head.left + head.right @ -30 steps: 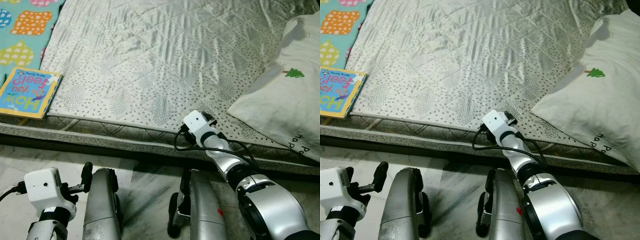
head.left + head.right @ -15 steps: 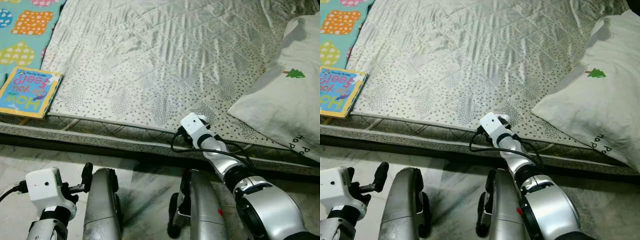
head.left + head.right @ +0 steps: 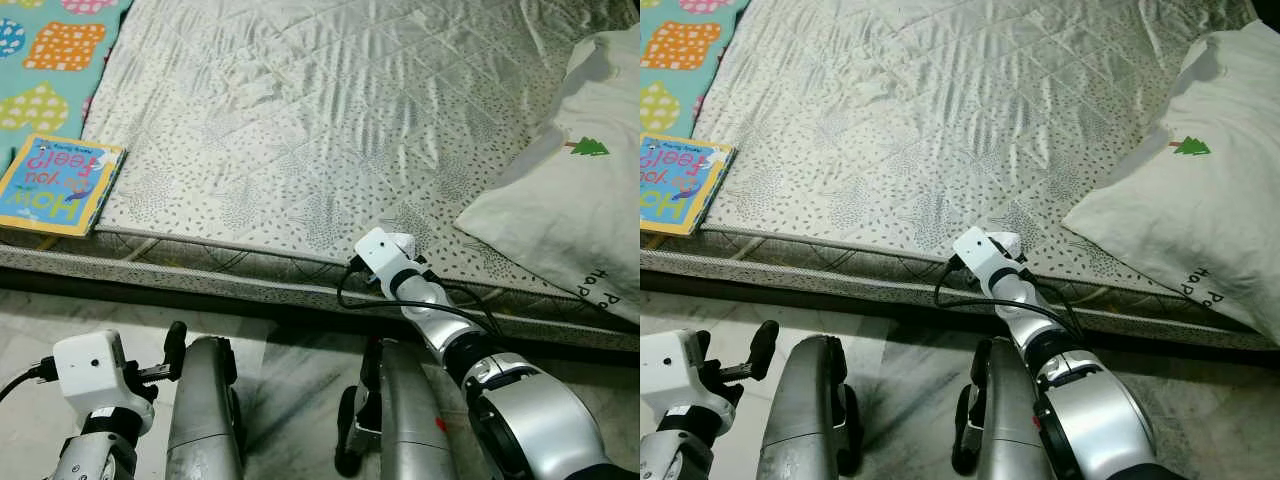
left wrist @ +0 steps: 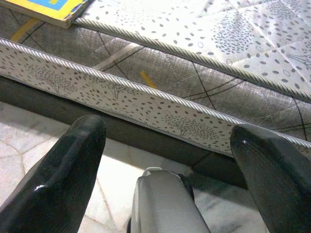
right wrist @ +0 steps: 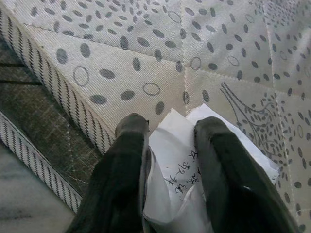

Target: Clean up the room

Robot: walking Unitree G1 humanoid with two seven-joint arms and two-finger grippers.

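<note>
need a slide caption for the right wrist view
Right pincer shut on a crumpled white paper with handwriting, at the mattress edge.

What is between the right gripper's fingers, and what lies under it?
A crumpled white paper with handwriting sits pinched in the right gripper, above the dotted mattress near its edge. The fingers cover most of the paper, so its full writing can't be read.
</note>
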